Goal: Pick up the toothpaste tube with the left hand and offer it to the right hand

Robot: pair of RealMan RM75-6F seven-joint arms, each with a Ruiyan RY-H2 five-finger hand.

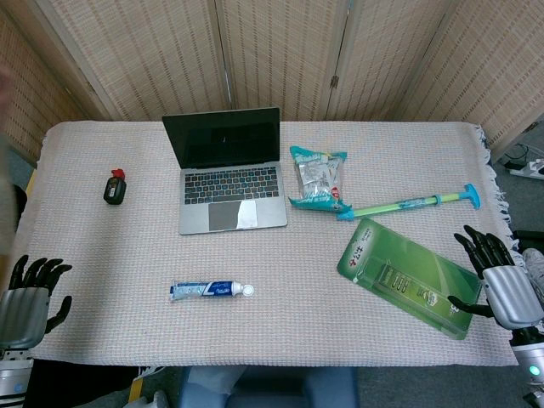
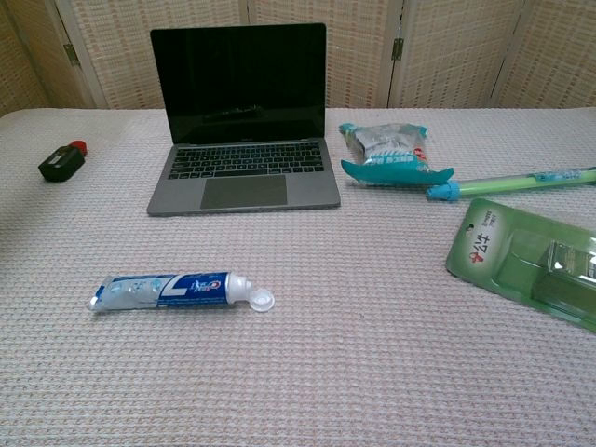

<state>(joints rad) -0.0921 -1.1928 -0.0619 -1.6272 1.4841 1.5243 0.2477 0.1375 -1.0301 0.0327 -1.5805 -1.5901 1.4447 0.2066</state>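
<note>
Blue-white toothpaste tube lay flat, flip cap open, near front edge of surface. Left hand and right hand spread, holding nothing, at opposite edges.

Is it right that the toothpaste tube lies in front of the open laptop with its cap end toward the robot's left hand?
No. In the head view the toothpaste tube lies in front of the laptop, but its cap end points toward the right hand, not the left hand.

Head view: high, looking steeply down over the whole pale woven-cloth table. Chest view: low, nearer, facing forward, tilted downward. Shared: open grey laptop.
</note>
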